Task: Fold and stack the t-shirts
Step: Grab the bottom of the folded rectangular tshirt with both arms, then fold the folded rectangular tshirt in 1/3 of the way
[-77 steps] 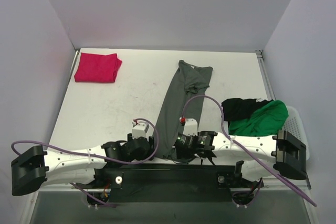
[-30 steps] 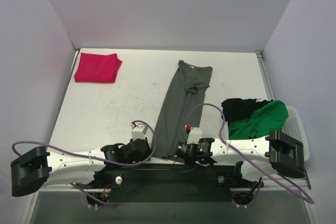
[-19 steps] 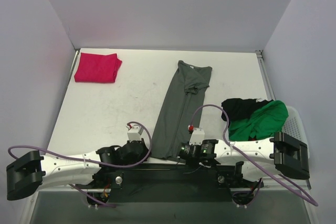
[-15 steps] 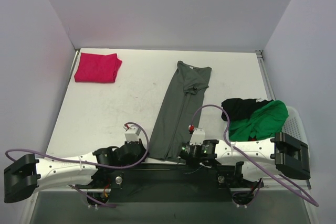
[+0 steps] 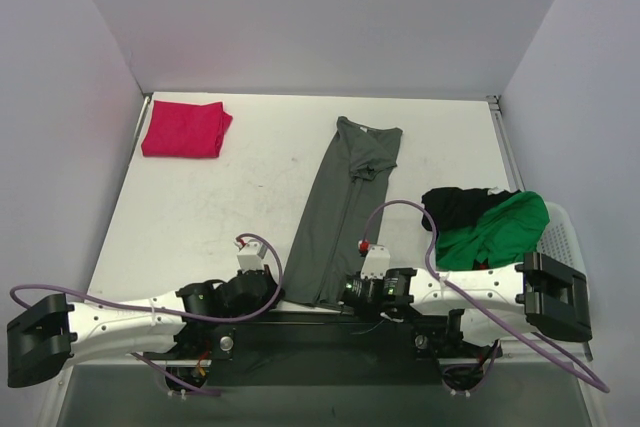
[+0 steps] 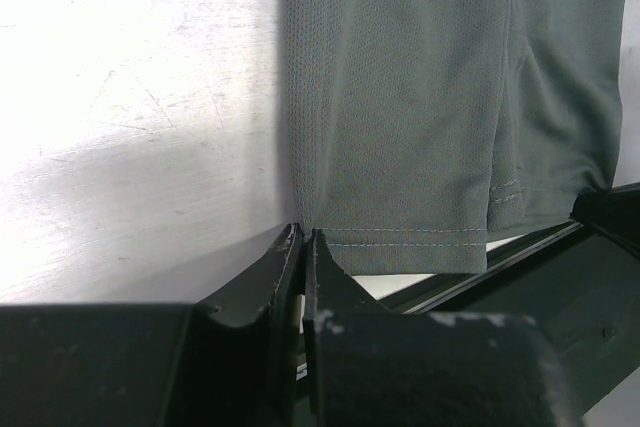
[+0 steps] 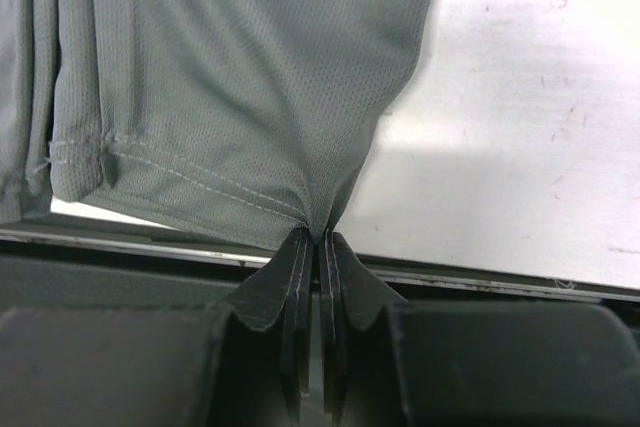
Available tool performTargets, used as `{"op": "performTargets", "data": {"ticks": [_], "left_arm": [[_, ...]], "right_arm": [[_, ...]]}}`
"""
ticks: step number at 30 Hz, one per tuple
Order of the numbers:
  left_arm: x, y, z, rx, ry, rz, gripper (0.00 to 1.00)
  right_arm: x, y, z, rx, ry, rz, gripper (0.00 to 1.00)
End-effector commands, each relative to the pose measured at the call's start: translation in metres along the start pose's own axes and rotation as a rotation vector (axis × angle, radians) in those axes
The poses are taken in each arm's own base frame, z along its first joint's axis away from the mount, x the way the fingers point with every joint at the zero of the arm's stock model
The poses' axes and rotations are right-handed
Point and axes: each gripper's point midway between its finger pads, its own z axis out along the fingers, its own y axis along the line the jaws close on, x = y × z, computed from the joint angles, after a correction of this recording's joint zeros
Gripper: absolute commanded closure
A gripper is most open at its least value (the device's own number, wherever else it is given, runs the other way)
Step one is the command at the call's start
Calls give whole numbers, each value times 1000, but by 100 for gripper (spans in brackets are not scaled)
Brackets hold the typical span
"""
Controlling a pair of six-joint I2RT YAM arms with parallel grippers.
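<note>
Top external view showed your red shirt (image 5: 185, 129) folded at the far left of the table (image 5: 230, 197). The grey shirt (image 5: 340, 212) lay mid-table, a long strip, its near hem corners pinched by left pincer (image 6: 303, 242) and right pincer (image 7: 318, 242). The black shirt (image 5: 455, 205) and green shirt (image 5: 500, 227) lay unfolded.

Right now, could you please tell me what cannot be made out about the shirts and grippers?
- Wrist views: the left gripper and right gripper pinch hem corners of the dark grey-green t-shirt; its collar end is cut off by the top edge.
- Top external: both grippers' fingertips, hidden under their own wrists.
- Top external: the black t-shirt, largely covered by the bright green t-shirt; the white basket under them, mostly hidden.
</note>
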Motion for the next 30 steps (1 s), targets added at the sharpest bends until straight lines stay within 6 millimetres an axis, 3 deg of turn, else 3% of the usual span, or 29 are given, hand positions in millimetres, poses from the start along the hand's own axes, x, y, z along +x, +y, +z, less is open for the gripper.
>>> {"op": "performTargets", "data": {"ticks": [1, 9, 15, 22, 30], "left_arm": [[-8, -13, -1, 41, -23, -1, 100], [-35, -42, -7, 79, -81, 40, 100], [-54, -63, -4, 99, -114, 72, 100], [-90, -91, -5, 148, -193, 104, 100], [-128, -101, 14, 195, -236, 96, 100]], "right_arm": [[-2, -15, -7, 56, -23, -23, 100], [-23, -6, -27, 27, -90, -29, 100], [-44, -12, -37, 38, -157, -39, 100], [-81, -17, -47, 49, -239, -43, 100], [-132, -27, -60, 100, -321, -23, 100]]}}
